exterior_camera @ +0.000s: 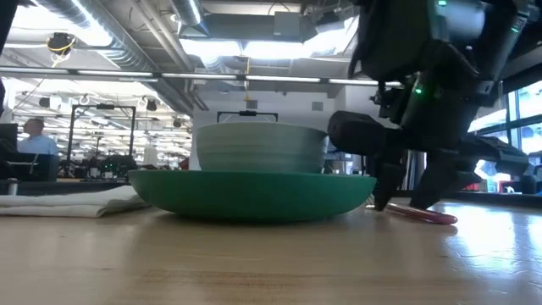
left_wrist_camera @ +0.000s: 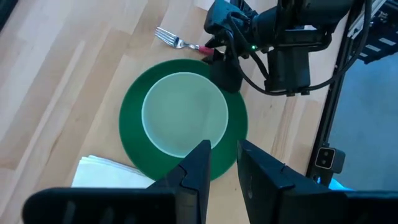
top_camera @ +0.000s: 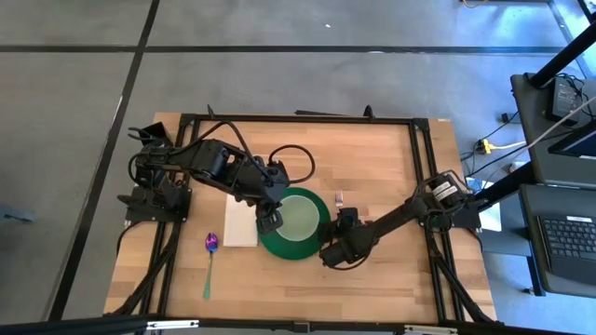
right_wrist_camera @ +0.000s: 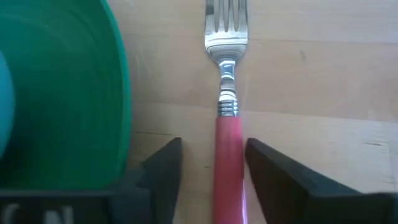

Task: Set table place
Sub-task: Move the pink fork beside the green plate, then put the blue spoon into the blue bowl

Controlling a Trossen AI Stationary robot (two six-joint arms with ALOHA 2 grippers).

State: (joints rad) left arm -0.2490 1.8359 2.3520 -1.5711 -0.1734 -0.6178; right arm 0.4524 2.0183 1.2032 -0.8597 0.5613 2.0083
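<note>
The right gripper (right_wrist_camera: 211,180) is low over the table (top_camera: 372,158), its fingers spread wide with the red handle of the fork (right_wrist_camera: 227,93) lying between them, apart from both pads. The fork lies flat, tines pointing away from the gripper, and just beside it is the rim of the green plate (right_wrist_camera: 74,93). That straddle suits either letting the fork go or closing on it; which one, the views do not tell. The fork's spot alongside the plate fits a place setting.

The left gripper (left_wrist_camera: 222,168) hovers above the opposite edge of the plate, fingers a narrow gap apart and holding nothing. Below and beyond it a pale bowl (left_wrist_camera: 185,113) sits centred on the plate. Just beside it lies a white napkin (top_camera: 241,221), and farther out a spoon (top_camera: 210,256), well apart from the plate.
</note>
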